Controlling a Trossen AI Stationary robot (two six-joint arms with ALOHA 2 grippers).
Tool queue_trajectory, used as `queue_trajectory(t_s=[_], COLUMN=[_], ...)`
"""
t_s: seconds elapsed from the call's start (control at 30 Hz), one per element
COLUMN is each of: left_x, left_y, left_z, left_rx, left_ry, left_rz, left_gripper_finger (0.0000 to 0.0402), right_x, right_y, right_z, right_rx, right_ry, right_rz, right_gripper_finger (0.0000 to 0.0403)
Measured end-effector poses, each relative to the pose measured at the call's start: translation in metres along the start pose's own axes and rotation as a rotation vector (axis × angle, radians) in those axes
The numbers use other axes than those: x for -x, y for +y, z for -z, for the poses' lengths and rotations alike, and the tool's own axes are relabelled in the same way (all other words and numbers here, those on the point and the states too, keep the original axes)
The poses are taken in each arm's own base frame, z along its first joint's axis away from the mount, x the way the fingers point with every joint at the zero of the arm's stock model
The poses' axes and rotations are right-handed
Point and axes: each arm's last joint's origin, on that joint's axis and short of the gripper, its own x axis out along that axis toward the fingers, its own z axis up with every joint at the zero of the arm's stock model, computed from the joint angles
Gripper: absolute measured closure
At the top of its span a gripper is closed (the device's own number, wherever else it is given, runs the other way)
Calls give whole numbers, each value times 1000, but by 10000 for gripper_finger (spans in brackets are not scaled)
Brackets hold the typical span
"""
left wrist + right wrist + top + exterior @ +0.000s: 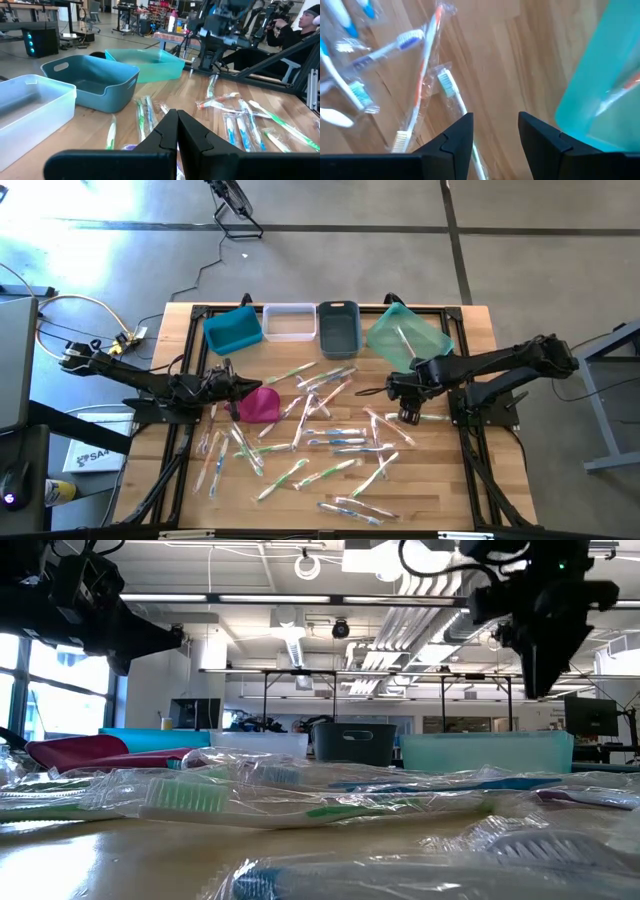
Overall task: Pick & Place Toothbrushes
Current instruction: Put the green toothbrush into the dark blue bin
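Observation:
Several wrapped toothbrushes (320, 442) lie flat, scattered over the wooden table (440, 500). My right gripper (408, 414) hangs open above the table's right part, pointing down, near the teal bin (405, 335). In the right wrist view a green-bristled toothbrush (453, 94) lies on the wood under the open fingers of my right gripper (495, 131), and one toothbrush (620, 95) lies inside the teal bin (605, 75). My left gripper (230, 386) is shut and level at the table's left, beside a magenta pouch (258, 405). Nothing shows between the closed fingers of my left gripper (177, 132).
Along the far edge stand a blue bin (232, 330), a clear bin (290, 322), a grey bin (338, 328) and the teal one. Bare wood shows at the near right corner. A person (300, 22) sits beyond the table.

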Motion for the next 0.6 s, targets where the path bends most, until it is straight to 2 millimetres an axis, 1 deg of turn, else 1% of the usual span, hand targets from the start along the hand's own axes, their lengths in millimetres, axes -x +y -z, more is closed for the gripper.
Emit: queue_trajectory(t_s=[0.17, 0.33, 0.47, 0.6], left_x=[0, 0, 0, 0], left_y=[0, 0, 0, 0], left_z=[0, 0, 0, 0], left_rx=[0, 22, 23, 23], left_ry=[-1, -1, -1, -1], left_rz=[0, 0, 0, 0], left_gripper_finger=[402, 402, 402, 402], right_x=[-19, -31, -42, -47], right_y=[0, -1, -1, 0], right_z=[7, 16, 20, 24], right_rx=[-48, -68, -73, -73], right_ry=[18, 59, 66, 83], right_rz=[-13, 2, -28, -48], right_gripper_finger=[259, 262, 262, 262])
